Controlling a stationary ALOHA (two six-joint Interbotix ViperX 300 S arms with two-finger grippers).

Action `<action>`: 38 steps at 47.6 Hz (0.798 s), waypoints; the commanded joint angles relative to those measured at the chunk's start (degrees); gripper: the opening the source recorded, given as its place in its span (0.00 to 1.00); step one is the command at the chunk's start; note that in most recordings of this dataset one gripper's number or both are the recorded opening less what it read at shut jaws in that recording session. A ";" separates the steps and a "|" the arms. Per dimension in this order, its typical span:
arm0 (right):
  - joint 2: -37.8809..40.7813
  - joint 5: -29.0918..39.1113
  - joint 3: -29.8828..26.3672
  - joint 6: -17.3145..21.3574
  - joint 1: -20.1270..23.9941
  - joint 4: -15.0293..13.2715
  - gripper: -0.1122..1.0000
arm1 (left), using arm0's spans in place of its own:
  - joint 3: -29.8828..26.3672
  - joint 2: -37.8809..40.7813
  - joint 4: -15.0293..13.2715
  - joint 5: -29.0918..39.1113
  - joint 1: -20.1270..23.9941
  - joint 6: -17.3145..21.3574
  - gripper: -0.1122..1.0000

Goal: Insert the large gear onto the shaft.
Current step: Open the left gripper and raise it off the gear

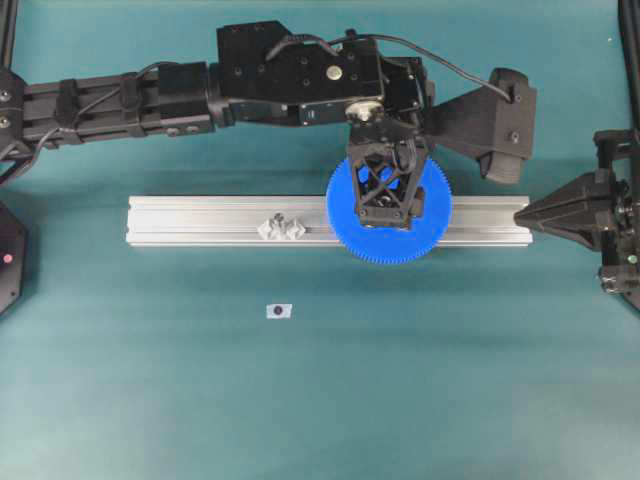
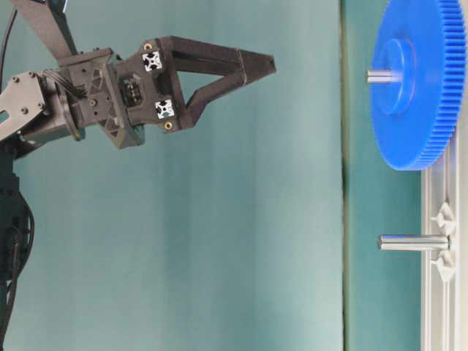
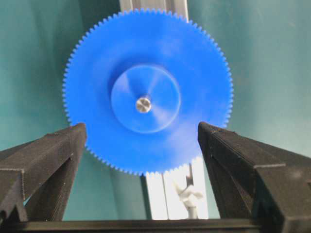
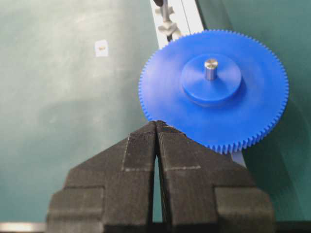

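Teal table (image 1: 150, 380) is carrying a rail (image 1: 200, 222). Gear (image 3: 146, 92) is sitting flat on the rail, threaded on a shaft (image 3: 143, 104). Left gripper (image 3: 146, 138) is hovering above it, jaws wide apart, not touching. Right gripper (image 4: 156, 127) is resting nearby, jaws together, holding nothing.

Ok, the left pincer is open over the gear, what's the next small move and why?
Probably back the left pincer straight off the large gear, leaving it open. The gear sits flat with the shaft tip poking through its hub, and the fingers are spread wide either side, gripping nothing.
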 commanded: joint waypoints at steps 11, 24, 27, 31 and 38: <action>0.26 -0.44 -0.62 0.53 0.00 0.00 0.14 | -1.58 -3.16 0.09 0.70 -0.35 -0.09 0.91; 0.26 -0.62 -0.53 0.53 0.00 -0.09 0.14 | -1.58 -3.08 0.09 0.88 -0.44 -0.18 0.91; 0.26 -0.53 -0.62 0.53 0.00 0.00 0.14 | -1.58 -3.08 0.09 0.88 -0.44 -0.18 0.91; 0.26 -0.53 -0.62 0.53 0.00 0.00 0.14 | -1.58 -3.08 0.09 0.79 -0.44 -0.18 0.91; 0.26 -0.62 -0.62 0.53 -0.09 0.00 0.14 | -1.58 -2.99 0.09 0.88 -0.44 -0.18 0.91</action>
